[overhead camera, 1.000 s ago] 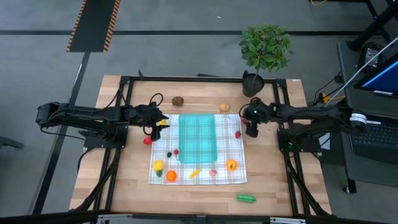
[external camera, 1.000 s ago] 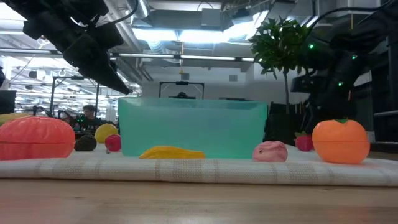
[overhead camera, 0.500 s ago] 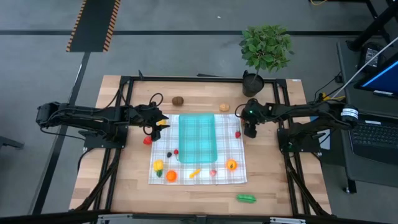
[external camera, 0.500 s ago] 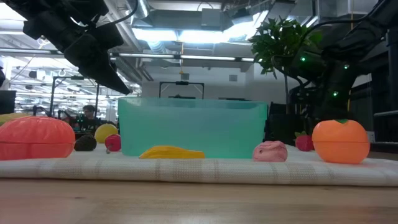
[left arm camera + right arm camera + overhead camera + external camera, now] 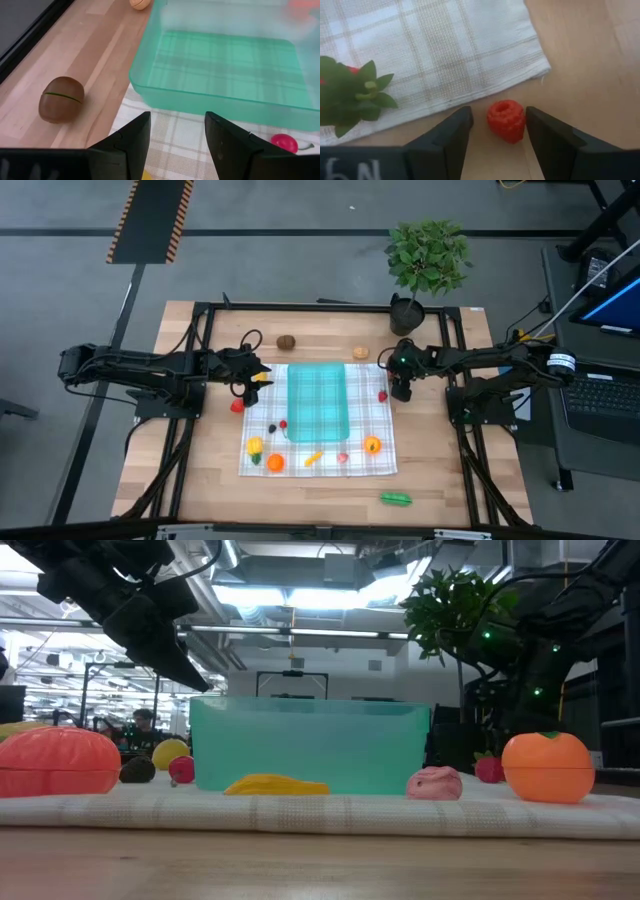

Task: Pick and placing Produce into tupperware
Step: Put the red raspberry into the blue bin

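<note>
The right gripper is down at the table with its two dark fingers spread apart, and a small red raspberry sits on the bare wood in the gap between them, close to each finger but, as far as the wrist view lets one judge, not yet pinched. The berry is bumpy, rounded, with a hollow dimple at its top. Just beyond the fingertips lies the corner of the white-and-grey checked cloth, and off to one side on that cloth is a red strawberry with a green leafy cap. The left gripper hovers with its fingers parted and nothing between them; ahead of them stands the tupperware, a shallow translucent teal rectangle, empty, the cloth's checks showing through its floor. A brown kiwi with a green seam lies on the wood to one side of those fingers, and a small red cherry rests on the cloth beside the container's wall.
</note>
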Controlling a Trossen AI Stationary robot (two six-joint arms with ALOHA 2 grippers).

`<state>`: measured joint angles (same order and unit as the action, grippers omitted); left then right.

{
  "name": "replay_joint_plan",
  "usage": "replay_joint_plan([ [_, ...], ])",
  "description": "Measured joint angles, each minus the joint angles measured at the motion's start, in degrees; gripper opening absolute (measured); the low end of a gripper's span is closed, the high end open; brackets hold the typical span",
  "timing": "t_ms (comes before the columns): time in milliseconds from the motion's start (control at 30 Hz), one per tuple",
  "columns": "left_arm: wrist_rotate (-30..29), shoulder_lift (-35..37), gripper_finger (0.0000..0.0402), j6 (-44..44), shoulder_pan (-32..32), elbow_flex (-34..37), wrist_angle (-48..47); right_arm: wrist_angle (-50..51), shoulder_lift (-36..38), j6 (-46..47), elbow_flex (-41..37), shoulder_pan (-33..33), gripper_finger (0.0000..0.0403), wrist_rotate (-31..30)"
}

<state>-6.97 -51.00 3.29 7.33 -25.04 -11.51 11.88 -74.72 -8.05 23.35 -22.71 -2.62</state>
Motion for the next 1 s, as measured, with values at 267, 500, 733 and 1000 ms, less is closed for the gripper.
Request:
replay_joint_plan([
  [267,0.0,0.0,0.0179,0.0,0.0,0.0,0.0,0.2,0.0,-0.1,0.0,0.1,0.012,0.8],
  [500,0.0,0.0,0.0179,0.0,0.0,0.0,0.0,0.2,0.0,0.0,0.0,0.1,0.0109,0.6],
  [733,0.0,0.0,0.0179,0.0,0.0,0.0,0.0,1.3,1.6,0.4,0.2,0.1,0.0099,-0.1],
  [1000,0.0,0.0,0.0179,0.0,0.0,0.0,0.0,12.7,9.8,1.8,6.2,-0.3,0.0099,-1.2],
])
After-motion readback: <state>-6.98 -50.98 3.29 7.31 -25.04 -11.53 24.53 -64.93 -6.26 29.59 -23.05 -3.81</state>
